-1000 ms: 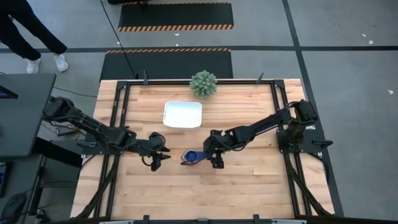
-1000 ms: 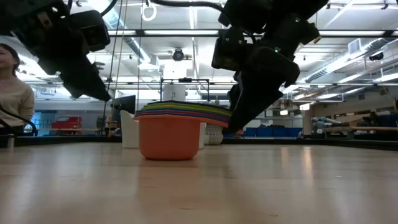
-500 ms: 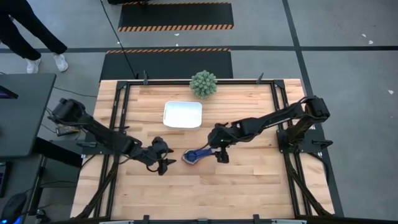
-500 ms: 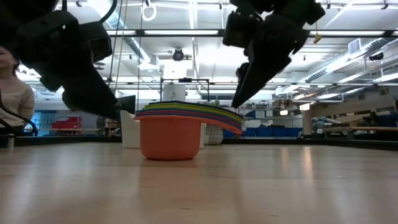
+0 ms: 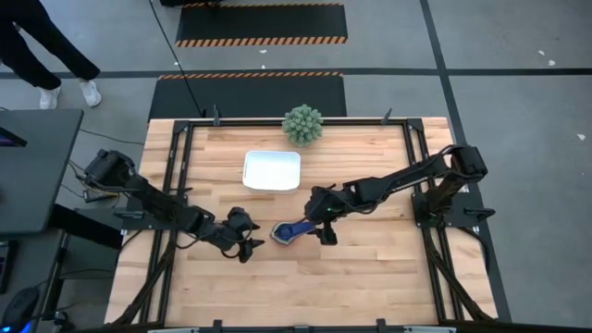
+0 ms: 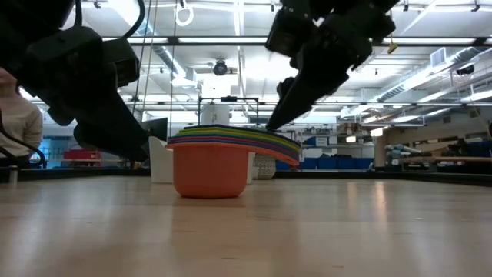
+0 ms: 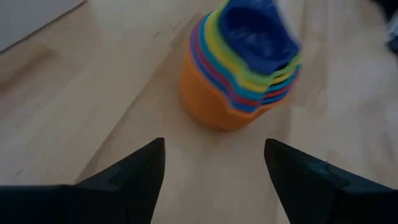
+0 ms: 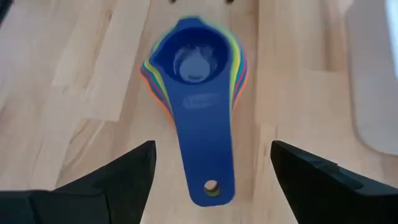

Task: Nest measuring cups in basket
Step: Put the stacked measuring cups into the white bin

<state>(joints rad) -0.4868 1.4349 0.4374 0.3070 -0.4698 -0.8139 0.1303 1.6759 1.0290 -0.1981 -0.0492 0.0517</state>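
The measuring cups point(image 5: 289, 231) stand nested in one stack on the wood, orange outermost and blue innermost point(image 6: 211, 165) point(image 7: 239, 62). Their stacked handles point toward the table's right point(image 8: 205, 155). The white basket point(image 5: 272, 170) sits farther back, apart from the stack. My left gripper point(image 5: 248, 244) hangs open just left of the stack, low over the table point(image 7: 214, 149). My right gripper point(image 5: 324, 227) hovers open above the handles, one finger on each side of them point(image 8: 212, 149). Neither gripper touches the cups.
A spiky grey-green ball plant point(image 5: 302, 124) stands at the table's far edge behind the basket. Bare wood lies on the near side of the stack and to its right. A person stands beyond the table's far left corner point(image 5: 46, 46).
My right gripper has risen from the handles' free end and then shifted a little toward the table's left, ending above the handles. My left gripper has moved toward the stack and toward the near edge, dropping lower. The stack has stayed where it was.
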